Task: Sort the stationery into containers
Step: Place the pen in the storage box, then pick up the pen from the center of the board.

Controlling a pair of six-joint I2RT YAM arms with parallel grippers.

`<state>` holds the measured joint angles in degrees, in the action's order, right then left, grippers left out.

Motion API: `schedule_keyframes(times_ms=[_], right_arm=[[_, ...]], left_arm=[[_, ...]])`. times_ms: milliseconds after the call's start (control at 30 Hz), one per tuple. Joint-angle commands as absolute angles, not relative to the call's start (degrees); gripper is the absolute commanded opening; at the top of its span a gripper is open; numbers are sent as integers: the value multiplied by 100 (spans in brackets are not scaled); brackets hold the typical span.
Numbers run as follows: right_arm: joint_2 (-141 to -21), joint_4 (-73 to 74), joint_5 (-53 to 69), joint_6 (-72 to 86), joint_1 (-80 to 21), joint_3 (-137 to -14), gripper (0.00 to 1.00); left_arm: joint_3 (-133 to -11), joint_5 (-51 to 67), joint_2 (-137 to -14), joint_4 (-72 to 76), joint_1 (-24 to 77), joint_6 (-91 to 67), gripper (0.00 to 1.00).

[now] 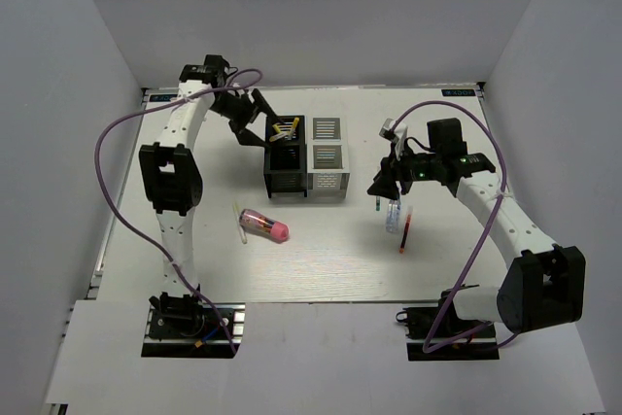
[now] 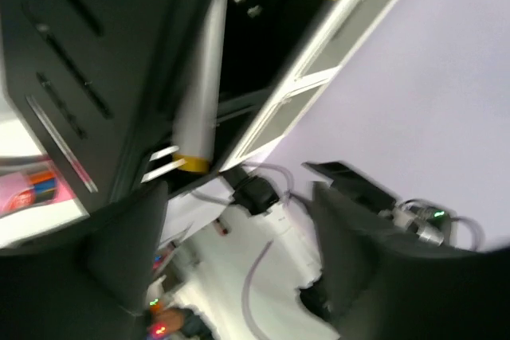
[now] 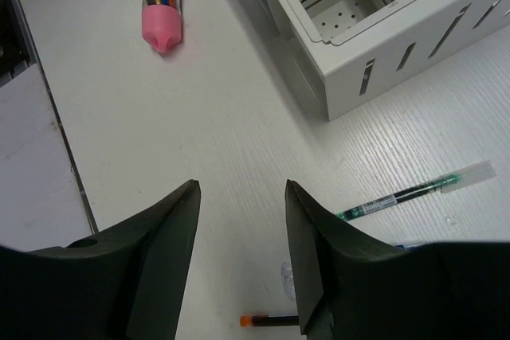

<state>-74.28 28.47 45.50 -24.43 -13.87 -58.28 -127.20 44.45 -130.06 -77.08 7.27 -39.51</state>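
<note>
1. Pens lie loose on the table. A green pen [image 3: 406, 194] and a red pen [image 1: 403, 232] are near the right gripper [image 3: 241, 197], close to a small bottle [image 1: 393, 217]. A pale pen [image 1: 239, 224] lies just beside the pink tube [image 1: 264, 225], in front of the black organizer [image 1: 285, 167].
2. The right gripper's fingers are spread wide with nothing between them, above bare table beside the white organizer [image 3: 398, 61].
3. The left gripper [image 1: 255, 112] is also parted and holds nothing. It hangs by the black organizer, where a yellow pen [image 1: 285, 128] stands.
4. The pens look light, stiff, thin and smooth, so they would probably roll. Each is best pinched across the barrel at mid-length.
5. The tube is fatter and rounded, so its middle is the place to grip.
</note>
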Motion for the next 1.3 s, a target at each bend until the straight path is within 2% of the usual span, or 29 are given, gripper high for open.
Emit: schedule_keyframes(times_ms=[0, 33, 100, 133, 267, 367, 467, 500, 533, 567, 600, 633, 667, 733, 800, 833, 867, 933, 967, 1000, 1033, 1067, 1200, 1267], right_arm=[[-7269, 2760, 4570, -2470, -1371, -5801, 54], [-7269, 2768, 4553, -2470, -1380, -5801, 56], [-7260, 2768, 4491, -2470, -1389, -5836, 83], [-7295, 2734, 4526, -2365, -1354, -5827, 90], [-7400, 2716, 4894, -2232, -1327, -5915, 90], [-7803, 3118, 5334, -2338, -1327, -6221, 90], [-7954, 3139, 4995, -2425, -1380, -6451, 80], [-7797, 3033, 4627, -2452, -1397, -6416, 75], [-7692, 2893, 4493, -2461, -1450, -6320, 60], [-7534, 2596, 4056, -2591, -1468, -6302, 51], [-7393, 2558, 3947, -2662, -1520, -6310, 29], [-7357, 2540, 3877, -2698, -1547, -6345, 19], [-7330, 2601, 3789, -2837, -1599, -6398, 16], [-7409, 2995, 3779, -3119, -1818, -6696, 17], [-7514, 3320, 3858, -3137, -2046, -6968, 29], [-7689, 3548, 3850, -3146, -2248, -7283, 40], [-7769, 3646, 3806, -3155, -2398, -7391, 46], [-8118, 3805, 3640, -2964, -2749, -7698, 50], [-8199, 3736, 3586, -2840, -2829, -7743, 53], [-8331, 3631, 3551, -2700, -2908, -7795, 54], [-8480, 3578, 3455, -2489, -2996, -7996, 57], [-8595, 3525, 3393, -2409, -3058, -8042, 57], [-8763, 3252, 2946, -2101, -3199, -8227, 61], [-8780, 3104, 2604, -1900, -3225, -8227, 61]], left_arm=[[-13130, 4430, -12736, -7498, 756, -4183, 86], [-13209, 4430, -12735, -7436, 756, -4184, 100], [-13263, 4482, -12674, -7252, 756, -4271, 100], [-13402, 4552, -12596, -7173, 756, -4419, 100], [-13658, 4605, -12140, -6646, 756, -4535, 100], [-13518, 4300, -11569, -6031, 756, -4054, 100], [-12187, 3799, -10138, -5250, 756, -3431, 100], [-10955, 3684, -9664, -4925, 756, -3376, 100], [-10264, 3604, -8659, -4121, 756, -3375, 100], [-9587, 3673, -8179, -3670, 695, -3532, 100], [-8405, 3770, -7730, -3274, 616, -3681, 100], [-7941, 3770, -7343, -2600, 615, -3761, 100], [-7580, 3710, -6712, -2367, 615, -3762, 100], [-6962, 3544, -6304, -2023, 615, -3814, 100], [-6908, 3227, -6013, -2301, 721, -3352, 97], [-6908, 3025, -6012, -2477, 721, -3244, 95], [-6908, 2771, -6012, -3035, 721, -3087, 88], [-6961, 2096, -5950, -3557, 721, -2953, 76], [-6848, 1866, -5872, -3768, 721, -2953, 66], [-6655, 1672, -5871, -4153, 721, -3040, 47], [-6453, 1313, -5819, -4366, 721, -3093, 41], [-6355, 1066, -5818, -4612, 721, -3216, 36], [-5600, 414, -5573, -5019, 721, -3603, 36], [-5162, 413, -5651, -4914, 721, -3875, 33]])
